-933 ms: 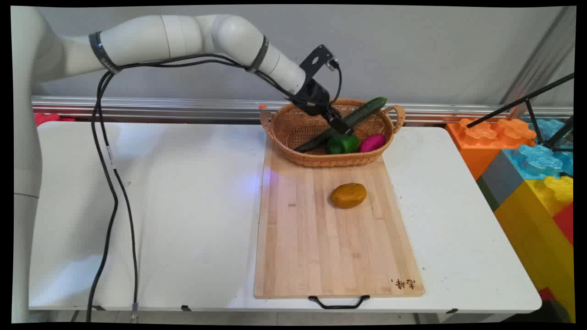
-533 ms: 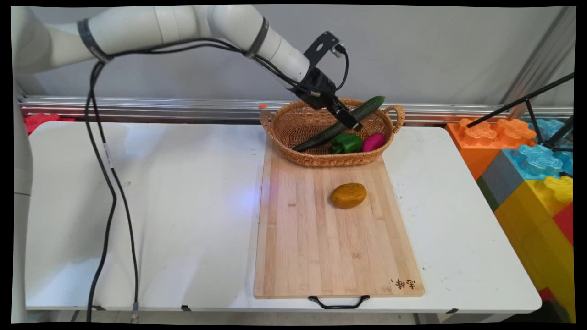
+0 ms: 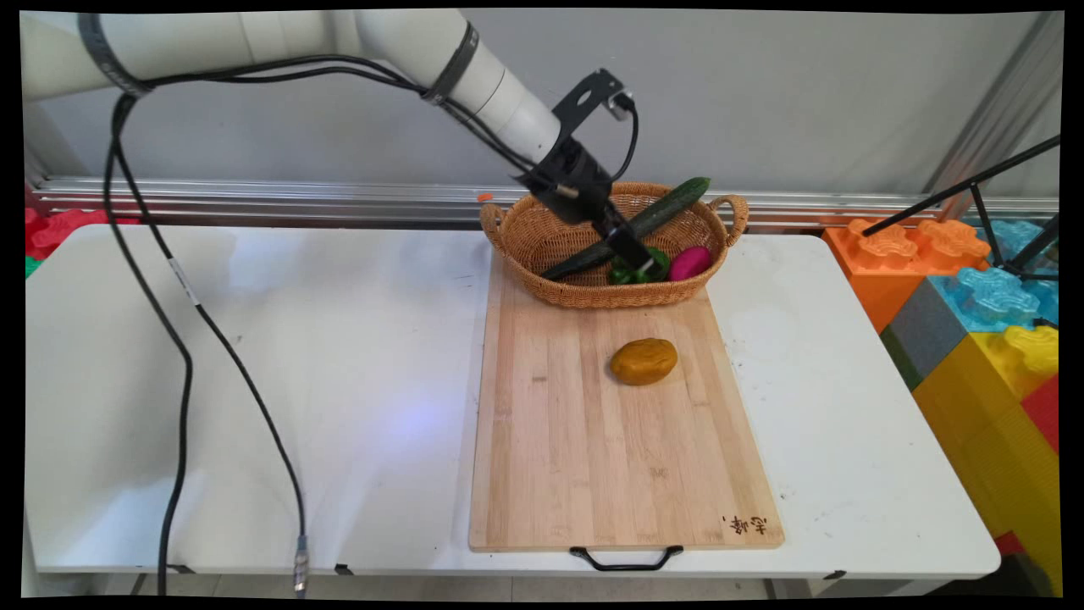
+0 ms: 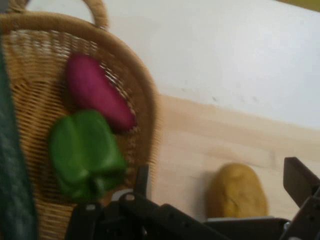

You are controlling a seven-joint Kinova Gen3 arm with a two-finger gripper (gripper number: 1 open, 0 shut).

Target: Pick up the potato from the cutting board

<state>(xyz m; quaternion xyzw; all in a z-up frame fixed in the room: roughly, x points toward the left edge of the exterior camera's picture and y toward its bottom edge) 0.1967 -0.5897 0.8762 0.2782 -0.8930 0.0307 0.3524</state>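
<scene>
1. Main view: gripper is angled down into the wicker basket, tips right over the green pepper. Can't tell from here whether it touches the pepper.
2. Hand view: gripper is released, fingers spread wide with nothing held between them. The green pepper sits left of the left finger, not between the two.
3. Basket contents:
   - The cucumber lies diagonally, its far end propped over the rim by the right handle. The gripper crosses in front of its middle, very close.
   - The magenta vegetable is just beside the pepper on the right; in the hand view the magenta vegetable looks to be touching it.
4. The basket sits on the far end of the cutting board, which lies on the white bench.
5. A yellow-brown potato lies alone on the board, outside the basket and well apart from the gripper.
6. Tight spots: cucumber, basket wall and magenta vegetable all crowd the pepper.
</scene>
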